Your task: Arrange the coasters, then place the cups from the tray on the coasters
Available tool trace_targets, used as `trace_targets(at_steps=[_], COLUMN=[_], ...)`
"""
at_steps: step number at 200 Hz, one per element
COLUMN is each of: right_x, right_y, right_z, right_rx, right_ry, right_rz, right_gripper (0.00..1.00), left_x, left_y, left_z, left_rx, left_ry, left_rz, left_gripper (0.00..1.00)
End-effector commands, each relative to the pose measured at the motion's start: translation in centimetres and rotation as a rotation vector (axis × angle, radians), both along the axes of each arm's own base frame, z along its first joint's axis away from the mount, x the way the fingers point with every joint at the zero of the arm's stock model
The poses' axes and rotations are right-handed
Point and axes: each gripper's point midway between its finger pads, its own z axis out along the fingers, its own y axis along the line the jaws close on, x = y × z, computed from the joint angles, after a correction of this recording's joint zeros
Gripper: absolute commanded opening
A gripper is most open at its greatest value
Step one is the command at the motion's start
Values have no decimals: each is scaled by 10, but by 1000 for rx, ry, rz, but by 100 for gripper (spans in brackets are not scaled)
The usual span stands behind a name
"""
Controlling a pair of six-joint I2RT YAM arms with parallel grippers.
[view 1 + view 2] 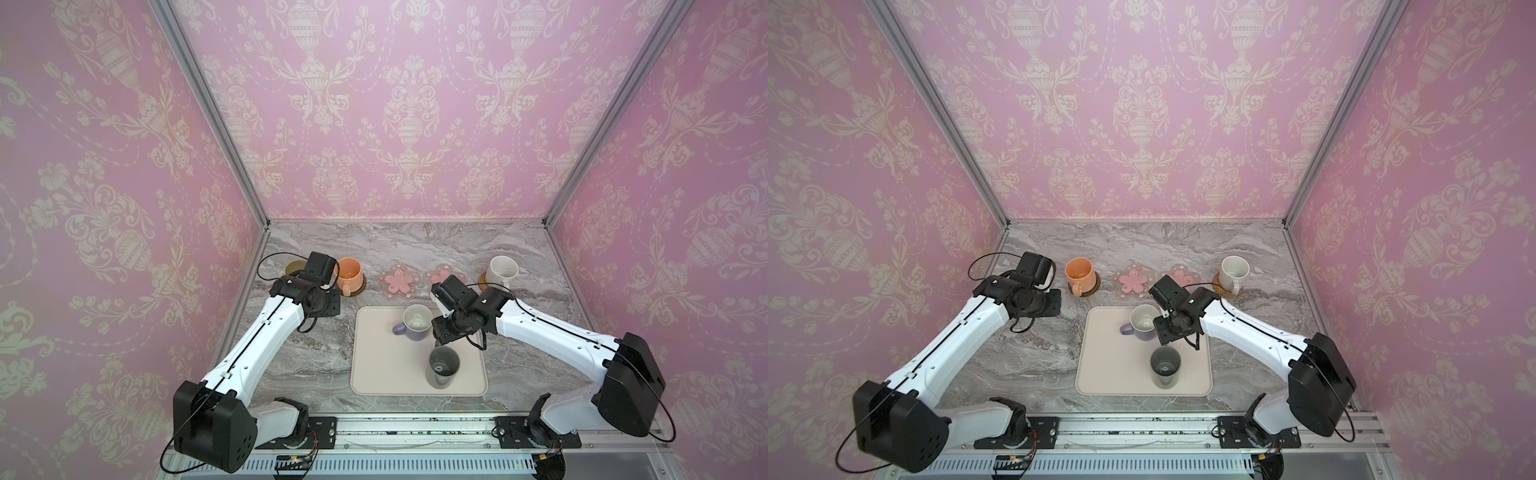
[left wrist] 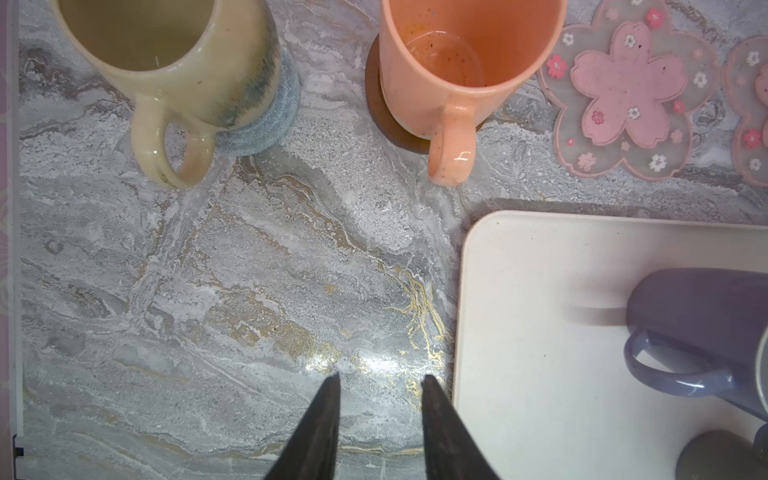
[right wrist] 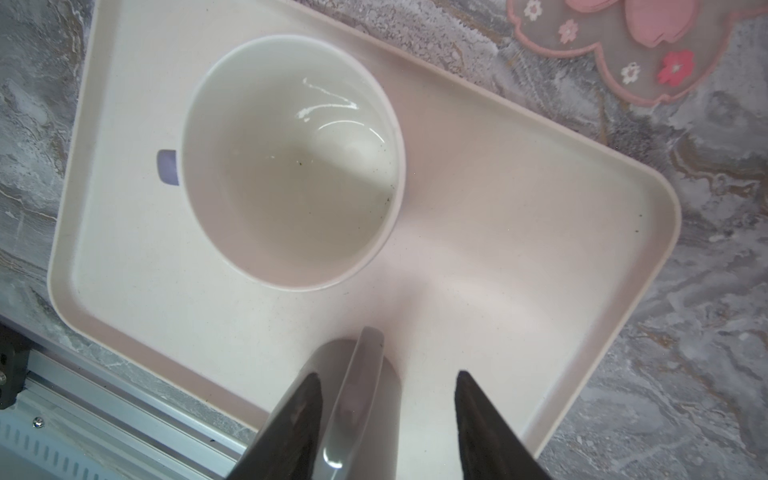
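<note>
**Two mugs left on the tray, and a tall one about to be taken by its handle**

At the far left, the olive-yellow mug stands on the blue-grey woven coaster. Next to it the peach mug stands on the dark brown disc. Our left hand hangs over the bare table in front of them, fingers apart and empty.

In the middle the two pink flower coasters lie bare, just beside each other. Nearer us, the tray carries the lavender mug and the tall dark grey mug.

Our right hand is low over the grey mug with its fingers apart. They straddle the handle but are not clamped on it. At the far right, the white speckled mug sits on the tan rattan coaster.

We judge the grasp to be the risky part:
- The handle lies much closer to one finger than the other. Closing may push the mug round before the grip bites.
- A tall mug held only by its handle can swing or slip.
- The lavender mug stands near enough to be knocked on the lift.
- The right forearm passes close by the white mug and over one flower coaster. A careless carry could nudge either
</note>
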Motion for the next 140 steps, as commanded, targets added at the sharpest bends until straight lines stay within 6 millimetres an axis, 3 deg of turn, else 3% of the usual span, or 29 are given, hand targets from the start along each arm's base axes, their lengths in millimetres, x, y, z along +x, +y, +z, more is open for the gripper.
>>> trace_targets(at_steps=[1, 31, 140], right_x=[-4, -11, -15], right_y=[3, 4, -44], right_z=[0, -9, -22], right_rx=[-45, -80, -215], right_ry=[13, 41, 59], right_rz=[39, 61, -33], right_gripper=[52, 51, 48], left_x=[-8, -8, -9], left_y=[-2, -2, -5], left_z=[-2, -3, -3], left_rx=[-18, -18, -34], left_ry=[21, 23, 26], left_rz=[11, 11, 7], left_gripper=[36, 36, 36])
